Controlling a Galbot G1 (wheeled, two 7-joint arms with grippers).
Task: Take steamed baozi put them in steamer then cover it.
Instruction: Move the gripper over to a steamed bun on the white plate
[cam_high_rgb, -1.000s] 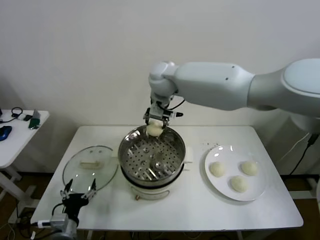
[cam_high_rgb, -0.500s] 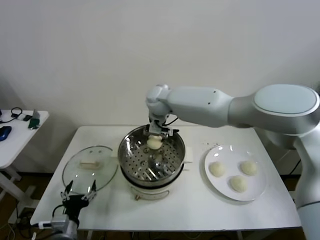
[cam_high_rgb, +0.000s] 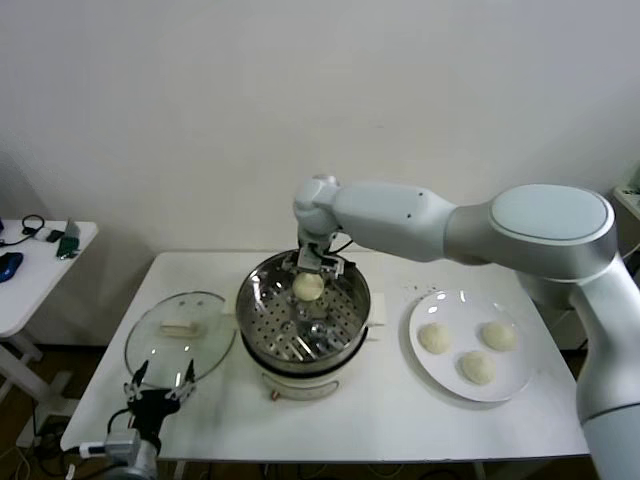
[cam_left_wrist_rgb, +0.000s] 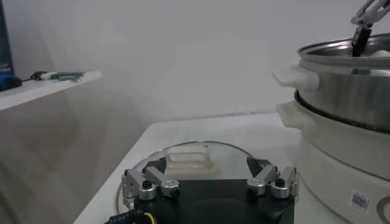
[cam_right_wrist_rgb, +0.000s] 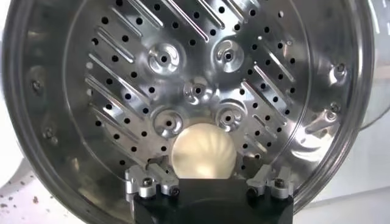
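Steel steamer: right gripper spread, baozi released; base sticker (unreadable).

Smooth white rounded shells cover the right arm, ending in a black gripper block with silver screwed fingers.

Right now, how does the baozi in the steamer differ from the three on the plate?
The baozi in the steamer lies alone on perforated metal toward the back of the steamer; the three baozi on the plate sit grouped on the smooth white plate. The steamer one sits right under the right gripper, whose fingers are spread around it; the plate ones have no gripper near. All are round, cream-white, similar in size.
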